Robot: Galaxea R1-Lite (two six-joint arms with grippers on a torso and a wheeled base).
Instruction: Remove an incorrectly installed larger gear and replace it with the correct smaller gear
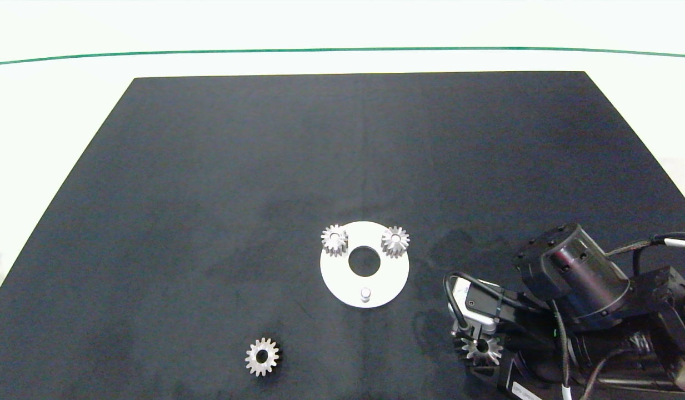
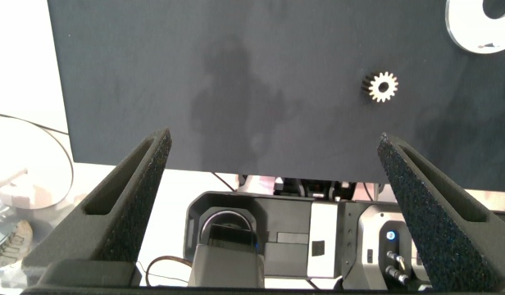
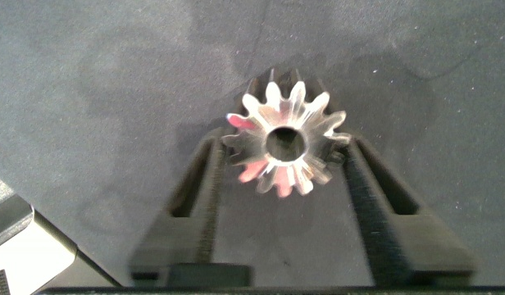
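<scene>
The white desk (image 1: 53, 139) carries a big black flat mat (image 1: 264, 166). On the mat lies a round white plate (image 1: 342, 286) with a hole in the middle. Two little grey gears (image 1: 335, 240) sit on its far side (each on its own peg), and one short bare peg (image 1: 365, 294) stands on the near side. The right pincer (image 1: 478, 347), low over the mat near the plate's right, is closed on the shiny silver larger gear (image 3: 284, 139) with long pointy teeth. The left pincer (image 2: 277, 213) is spread wide, back by the desk's near edge. The smaller gear (image 1: 262, 356), grey with short blunt teeth, seems to lie flat on the mat, well left of the plate.
</scene>
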